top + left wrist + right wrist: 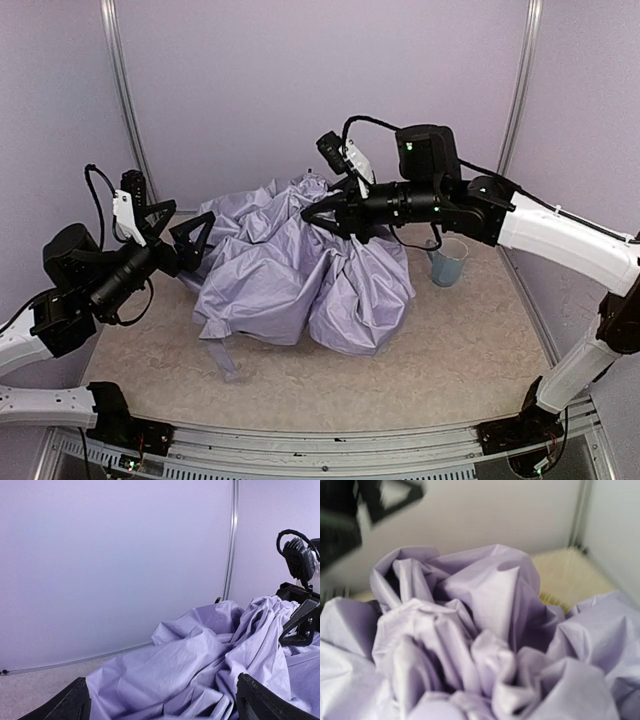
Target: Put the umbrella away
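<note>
Backdrop: pale lavender walls close off the back and both sides, with metal posts standing in the rear corners.
Surface: a speckled beige table, with a metal rail along its near edge between the two arm bases.
Umbrella: it hangs from the right gripper as a crumpled bundle of lavender fabric over the middle of the table, set toward the back and left. A narrow strap trails from it toward the near edge. No shaft or handle can be made out.
Left gripper: its fingers are spread wide at the left edge of the bundle and point into the fabric. Nothing is clamped between them.
Right gripper: it reaches in from the right across the top of the bundle, tips against the fabric near its highest folds. They pinch a fold; the wrist view shows only bunched fabric.
Cup: a blue cup stands upright just right of the bundle, under the right arm.
Room to move: a broad band of table shows between the bundle and the rail, widest at the front right. At the back the fabric comes close to the wall. On the left only a narrow strip separates bundle and post.
</note>
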{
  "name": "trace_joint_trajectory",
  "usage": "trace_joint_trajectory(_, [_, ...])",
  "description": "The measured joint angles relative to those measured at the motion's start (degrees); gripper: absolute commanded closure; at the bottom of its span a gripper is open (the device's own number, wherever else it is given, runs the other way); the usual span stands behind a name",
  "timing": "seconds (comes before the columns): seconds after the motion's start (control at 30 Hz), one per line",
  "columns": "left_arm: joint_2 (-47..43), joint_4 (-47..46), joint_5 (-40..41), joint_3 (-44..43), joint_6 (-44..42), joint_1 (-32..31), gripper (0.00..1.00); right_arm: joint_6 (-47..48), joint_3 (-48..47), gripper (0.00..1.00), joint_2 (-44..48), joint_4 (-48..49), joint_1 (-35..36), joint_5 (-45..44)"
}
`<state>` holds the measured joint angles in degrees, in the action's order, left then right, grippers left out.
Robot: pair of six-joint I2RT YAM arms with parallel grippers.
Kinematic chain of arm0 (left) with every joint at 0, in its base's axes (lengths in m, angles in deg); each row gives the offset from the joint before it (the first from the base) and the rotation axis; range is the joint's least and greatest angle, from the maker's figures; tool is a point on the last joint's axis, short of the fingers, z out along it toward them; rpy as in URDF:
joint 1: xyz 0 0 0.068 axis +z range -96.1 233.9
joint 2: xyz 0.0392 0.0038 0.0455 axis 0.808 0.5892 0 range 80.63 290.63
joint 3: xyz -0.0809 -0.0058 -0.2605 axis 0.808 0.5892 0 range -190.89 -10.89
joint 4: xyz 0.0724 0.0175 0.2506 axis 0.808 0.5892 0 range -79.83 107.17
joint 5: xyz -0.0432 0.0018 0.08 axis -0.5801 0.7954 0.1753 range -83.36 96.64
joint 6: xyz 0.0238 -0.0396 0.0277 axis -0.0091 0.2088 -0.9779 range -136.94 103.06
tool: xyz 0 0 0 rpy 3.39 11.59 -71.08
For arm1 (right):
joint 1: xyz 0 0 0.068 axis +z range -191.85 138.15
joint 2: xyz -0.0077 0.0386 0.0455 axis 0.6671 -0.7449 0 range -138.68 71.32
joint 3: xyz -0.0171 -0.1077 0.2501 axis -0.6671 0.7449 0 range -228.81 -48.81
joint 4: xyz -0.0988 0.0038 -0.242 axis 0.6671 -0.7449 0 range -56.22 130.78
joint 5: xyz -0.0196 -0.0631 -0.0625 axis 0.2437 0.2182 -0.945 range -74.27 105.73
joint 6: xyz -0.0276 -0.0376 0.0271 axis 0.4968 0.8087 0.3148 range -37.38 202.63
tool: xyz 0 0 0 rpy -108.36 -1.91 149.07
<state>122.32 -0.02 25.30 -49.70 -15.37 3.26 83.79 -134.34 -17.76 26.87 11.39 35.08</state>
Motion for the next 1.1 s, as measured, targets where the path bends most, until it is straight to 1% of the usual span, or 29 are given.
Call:
trace_joint_trajectory(0.07, [-1.8,-0.1,1.9,0.0,0.6,0.0,0.01,-2.5,-2.2,0.98,1.2,-0.4,-0.1,-0.7])
trace_joint_trajectory(0.13, [-3.7,-0.3,3.6,0.0,1.2,0.0,0.01,-4.6,-2.4,1.00,2.6,0.2,-0.2,-0.7])
trace_joint_trajectory(0.23, [-5.6,-0.5,5.2,0.0,1.5,0.0,0.01,-7.2,1.7,1.00,4.5,5.6,-0.2,0.2])
trace_joint_trajectory(0.37, [-6.8,-1.3,6.2,0.0,1.4,0.0,0.01,-8.4,17.1,1.00,4.5,21.4,-0.2,1.8])
trace_joint_trajectory(0.43, [-5.9,-1.4,6.3,0.1,1.4,0.0,0.01,-8.0,27.2,1.00,0.3,32.0,-0.2,2.1])
trace_joint_trajectory(0.5, [-4.2,-1.4,6.3,0.4,1.3,0.0,0.01,-7.6,34.4,1.00,-6.0,42.3,-0.2,2.6])
trace_joint_trajectory(0.53, [-3.2,-1.3,6.3,0.6,1.2,0.0,0.01,-7.5,35.8,1.00,-8.5,49.4,-0.3,3.0])
trace_joint_trajectory(0.6, [-1.4,-1.2,6.1,1.0,1.0,0.0,0.01,-7.5,36.3,1.00,-12.3,57.5,-0.4,3.3])
trace_joint_trajectory(0.67, [0.4,-0.9,6.0,1.3,0.7,0.0,0.01,-7.0,36.0,1.00,-16.5,60.9,-0.4,3.4])
trace_joint_trajectory(0.77, [2.3,-0.7,5.8,1.6,0.5,0.1,0.01,-6.4,37.7,1.00,-23.5,59.6,-0.4,3.4])
trace_joint_trajectory(0.83, [3.1,-0.8,5.7,1.6,0.4,0.1,0.01,-5.0,38.3,1.00,-24.2,58.6,-0.4,3.5])
trace_joint_trajectory(0.9, [3.7,-0.9,5.5,1.7,0.1,0.1,0.01,-3.6,37.2,1.00,-22.4,55.3,-0.4,2.7])
trace_joint_trajectory(0.97, [4.2,-0.9,5.2,1.7,-0.2,0.1,0.01,-2.8,34.6,1.00,-19.6,49.1,-0.4,1.9])
trace_joint_trajectory(1.1, [4.8,-0.8,2.2,1.7,-0.9,0.1,0.03,-0.8,28.7,1.00,-11.7,38.4,-0.4,0.3])
